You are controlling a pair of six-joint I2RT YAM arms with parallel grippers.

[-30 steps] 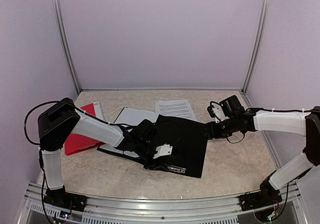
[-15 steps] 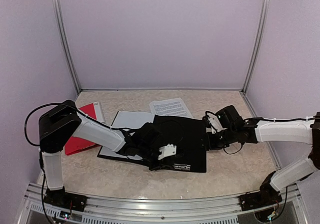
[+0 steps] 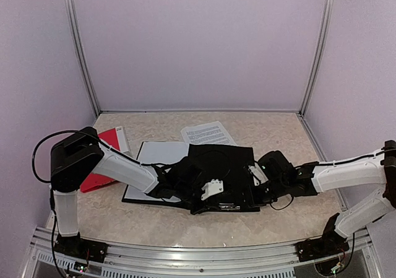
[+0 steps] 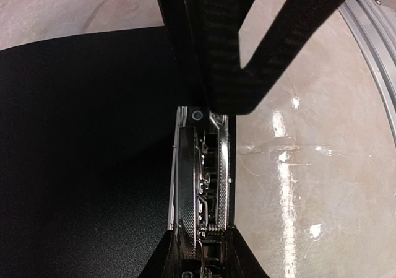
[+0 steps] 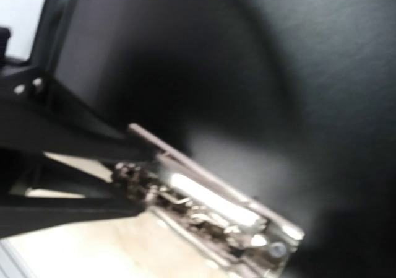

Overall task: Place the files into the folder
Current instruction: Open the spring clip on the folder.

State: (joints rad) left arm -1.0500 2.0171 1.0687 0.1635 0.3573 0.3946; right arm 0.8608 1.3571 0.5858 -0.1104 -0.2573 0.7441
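The black folder (image 3: 219,166) lies flat in the middle of the table. White files (image 3: 154,157) stick out from under its left side, and one printed sheet (image 3: 207,132) lies behind it. My left gripper (image 3: 213,199) sits at the folder's near edge. In the left wrist view it (image 4: 201,241) is shut on the folder's spine, its metal clip mechanism (image 4: 204,173) between the fingers and the black cover (image 4: 80,154) to the left. My right gripper (image 3: 253,182) is at the folder's right edge. The right wrist view is blurred: the right gripper (image 5: 133,169) has its fingers on either side of the clip mechanism (image 5: 210,207).
A red booklet (image 3: 102,163) lies at the left, partly under the left arm. The metal rail (image 3: 185,253) runs along the near table edge and also shows as a rail (image 4: 374,36) in the left wrist view. Bare marbled tabletop (image 3: 272,129) lies behind and to the right.
The folder has turned with both grippers at its edges. The right arm has swung nearer and lower. The right jaws have narrowed.
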